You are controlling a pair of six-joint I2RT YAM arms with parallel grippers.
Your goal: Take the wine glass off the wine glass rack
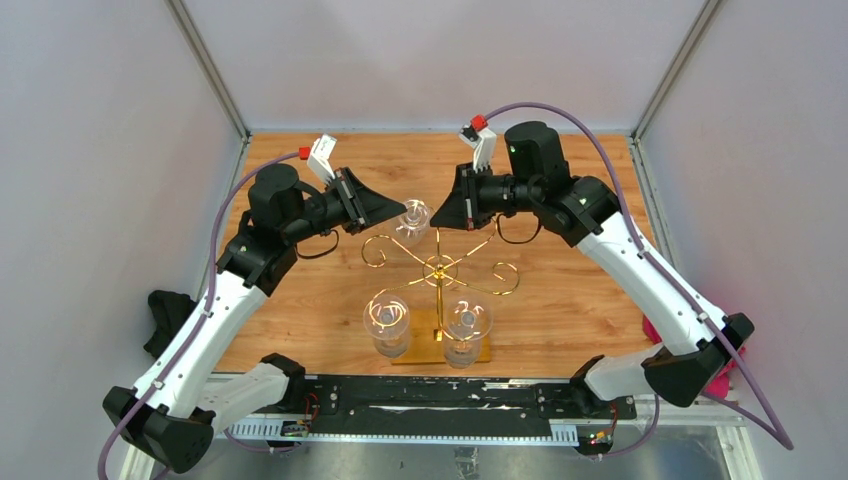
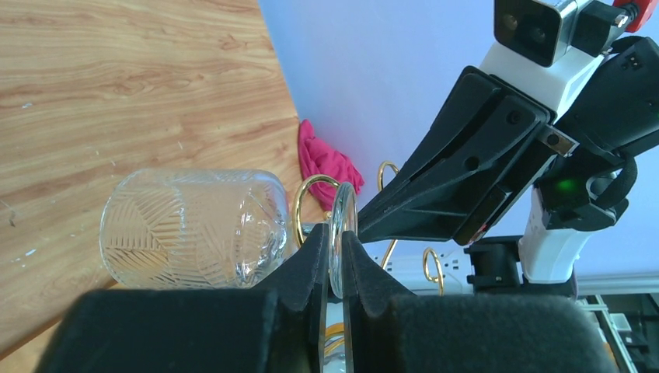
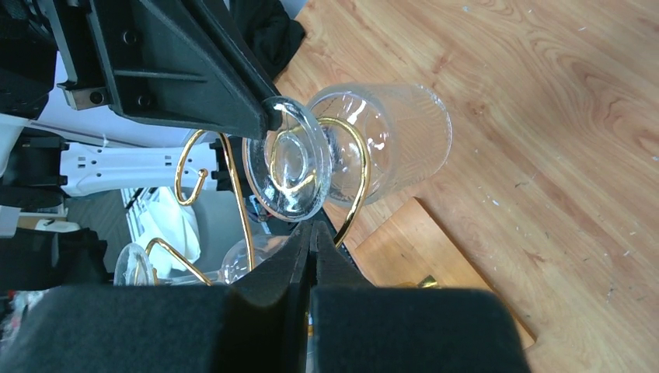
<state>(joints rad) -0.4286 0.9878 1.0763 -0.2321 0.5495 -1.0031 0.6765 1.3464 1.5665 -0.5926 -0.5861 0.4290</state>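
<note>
Hanging upside down on the wine glass rack (image 1: 440, 268), the wine glass (image 1: 412, 220) sits directly between the two sets of jaws. Its stem is threaded through one gold curled arm (image 3: 359, 167), with the round foot (image 3: 287, 167) on one side of the wire and the patterned bowl (image 2: 190, 229) on the other. The left jaws are clenched on the rim of that foot. In the left wrist view the thin glass disc stands edge-on in the narrow slot between the two black pads (image 2: 307, 264), and the bowl lies just past the pad tips, off to their left. The right jaws are pressed fully together with nothing between them. Their tips stop just short of the foot's flat face, apart from it, and the gold curl passes just beyond them. The two sets of jaws point at each other across the glass, the left arm (image 1: 300, 210) and the right arm (image 1: 545, 190) reaching in from opposite sides. The rack's thin pole (image 1: 438, 310) and wooden base (image 3: 412, 241) lie below and nearer the arm bases than either set of jaws. Two other glasses (image 1: 386, 322) (image 1: 467, 325) hang on that near side, well apart from both. The wood-grain tabletop (image 1: 560, 300) spreads beyond the bowl. A pink cloth (image 2: 322, 159) lies far past the left jaws, at the tabletop's edge.
</note>
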